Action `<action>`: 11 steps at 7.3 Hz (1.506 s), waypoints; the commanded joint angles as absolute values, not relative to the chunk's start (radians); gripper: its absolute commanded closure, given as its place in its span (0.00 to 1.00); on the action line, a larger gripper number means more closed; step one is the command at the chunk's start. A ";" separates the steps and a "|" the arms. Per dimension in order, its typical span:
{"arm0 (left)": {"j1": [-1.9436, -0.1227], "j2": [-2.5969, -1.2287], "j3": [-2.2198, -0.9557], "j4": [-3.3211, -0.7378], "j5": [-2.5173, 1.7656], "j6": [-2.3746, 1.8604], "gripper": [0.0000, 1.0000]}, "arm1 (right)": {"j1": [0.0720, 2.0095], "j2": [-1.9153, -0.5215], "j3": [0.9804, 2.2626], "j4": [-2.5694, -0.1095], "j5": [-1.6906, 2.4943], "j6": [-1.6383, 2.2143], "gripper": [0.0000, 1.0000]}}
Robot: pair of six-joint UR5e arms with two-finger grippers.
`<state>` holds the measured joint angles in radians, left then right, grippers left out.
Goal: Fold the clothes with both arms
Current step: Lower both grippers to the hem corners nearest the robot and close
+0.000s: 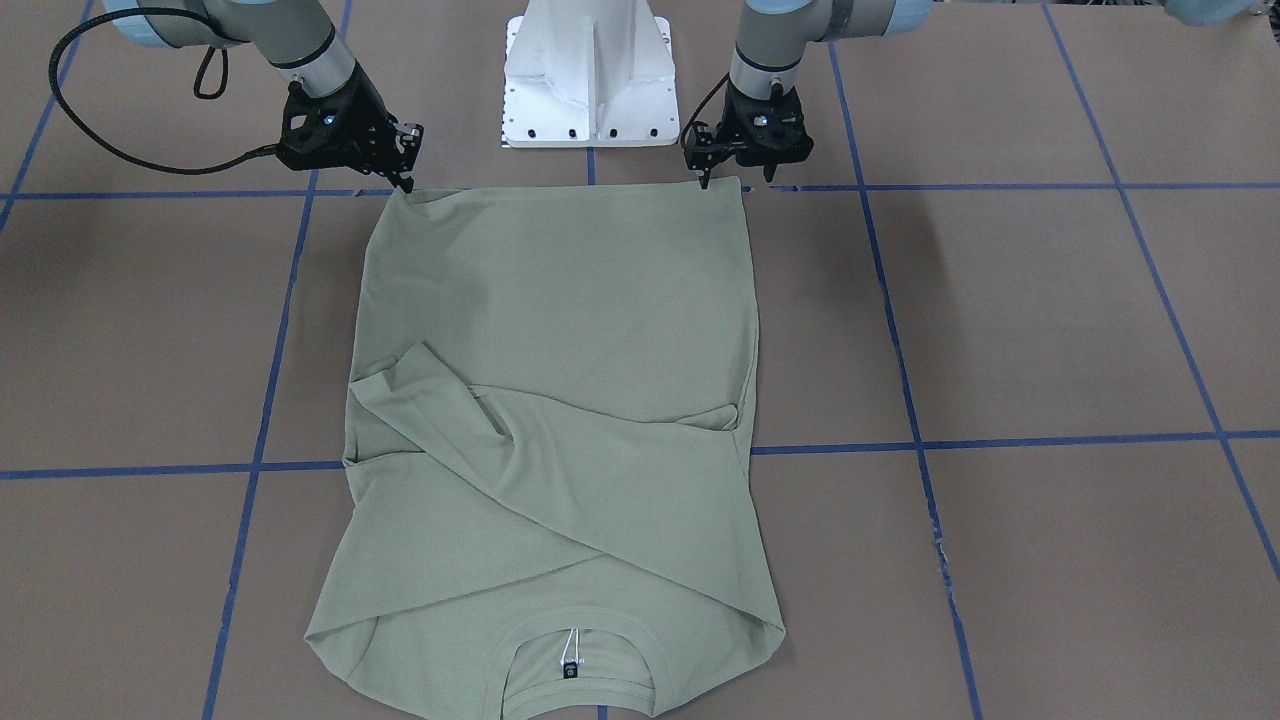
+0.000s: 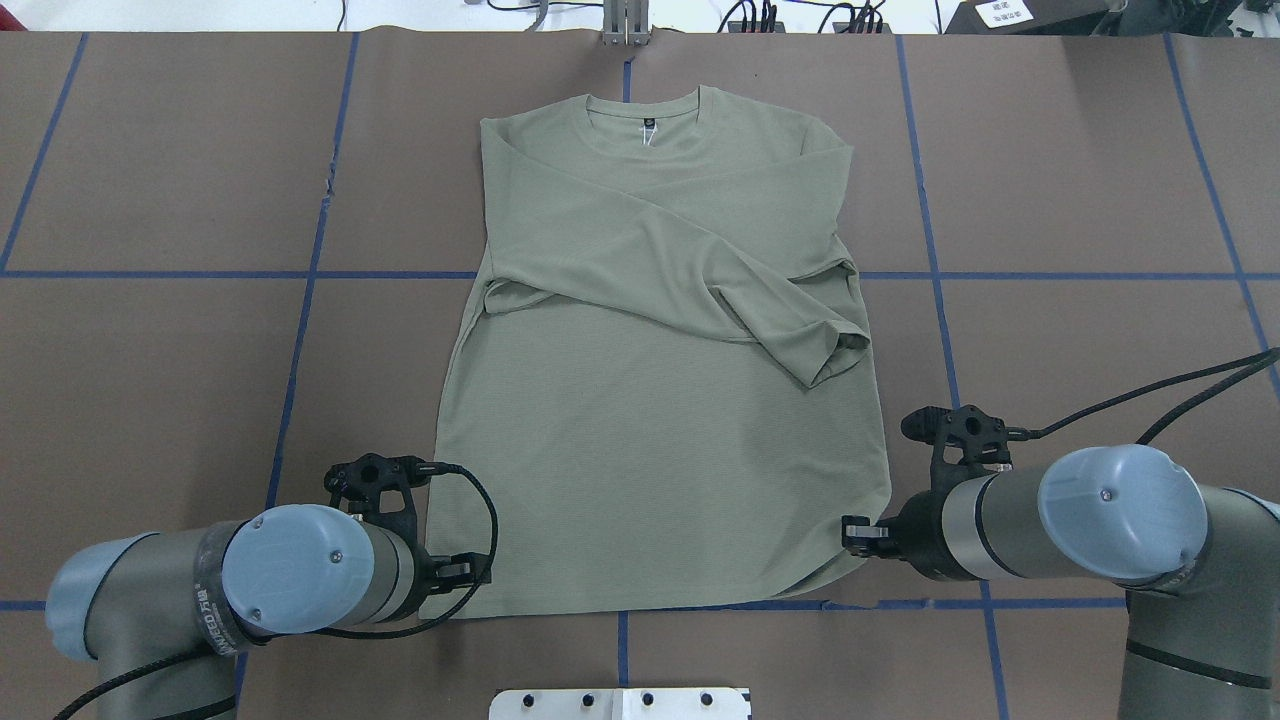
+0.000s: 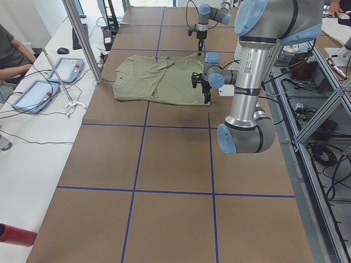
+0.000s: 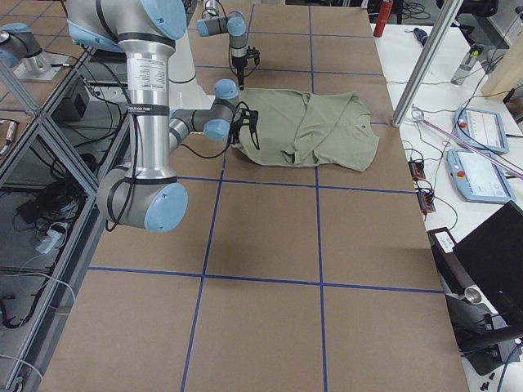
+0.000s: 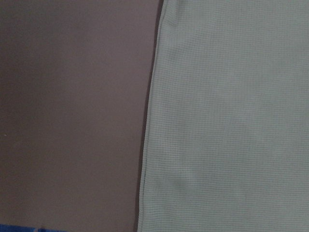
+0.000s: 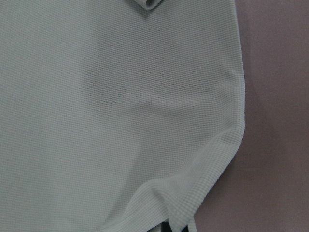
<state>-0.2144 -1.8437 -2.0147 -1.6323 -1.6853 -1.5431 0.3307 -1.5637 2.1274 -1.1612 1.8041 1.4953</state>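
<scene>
The pale green long-sleeve shirt (image 1: 560, 300) (image 2: 660, 450) lies flat on the brown table. Both sleeves are crossed over its chest, and the collar with its dark tag (image 1: 570, 670) points away from the robot. My right gripper (image 1: 405, 183) (image 2: 860, 535) is at the hem corner, shut on it. The right wrist view shows the cloth (image 6: 120, 96) puckered toward that pinch. My left gripper (image 1: 738, 178) (image 2: 455, 578) stands low at the other hem corner, open, its fingers either side of the corner. In the left wrist view the shirt (image 5: 231, 121) lies smooth and flat there.
The white pedestal base (image 1: 590, 80) stands just behind the hem, between the two arms. Blue tape lines (image 1: 1000, 440) grid the table. In the exterior left view, tablets (image 3: 68, 68), a metal post (image 3: 82, 38) and a seated person (image 3: 11, 52) are at the white bench.
</scene>
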 commanded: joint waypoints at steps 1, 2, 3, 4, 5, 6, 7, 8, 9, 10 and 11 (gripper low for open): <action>-0.210 -1.845 -1.999 -1.634 -1.683 -1.548 0.11 | 0.340 -1.565 2.129 -1.161 1.809 1.494 1.00; -0.210 -1.850 -1.997 -1.634 -1.683 -1.548 0.18 | 0.342 -1.563 2.129 -1.161 1.810 1.494 1.00; -0.198 -1.851 -1.996 -1.634 -1.683 -1.548 0.28 | 0.345 -1.565 2.129 -1.161 1.812 1.494 1.00; -0.195 -1.850 -1.996 -1.634 -1.684 -1.548 0.36 | 0.348 -1.565 2.132 -1.161 1.815 1.494 1.00; -0.195 -1.850 -1.994 -1.634 -1.684 -1.548 0.40 | 0.353 -1.566 2.131 -1.161 1.818 1.493 1.00; -0.195 -1.848 -1.994 -1.635 -1.684 -1.548 0.42 | 0.353 -1.566 2.132 -1.161 1.818 1.493 1.00; -0.195 -1.850 -1.996 -1.635 -1.686 -1.548 0.44 | 0.354 -1.566 2.132 -1.161 1.818 1.493 1.00; -0.195 -1.850 -1.996 -1.635 -1.686 -1.548 0.52 | 0.354 -1.568 2.132 -1.161 1.818 1.493 1.00; -0.195 -1.851 -1.996 -1.635 -1.684 -1.548 0.65 | 0.357 -1.568 2.134 -1.161 1.818 1.493 1.00; -0.195 -1.850 -1.996 -1.635 -1.684 -1.548 0.81 | 0.359 -1.569 2.134 -1.161 1.818 1.493 1.00; -0.195 -1.850 -1.996 -1.635 -1.686 -1.548 0.90 | 0.359 -1.569 2.134 -1.161 1.818 1.493 1.00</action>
<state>-0.1948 -1.8504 -1.9956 -1.6352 -1.6848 -1.5478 0.3579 -1.5686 2.1335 -1.1612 1.8177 1.4926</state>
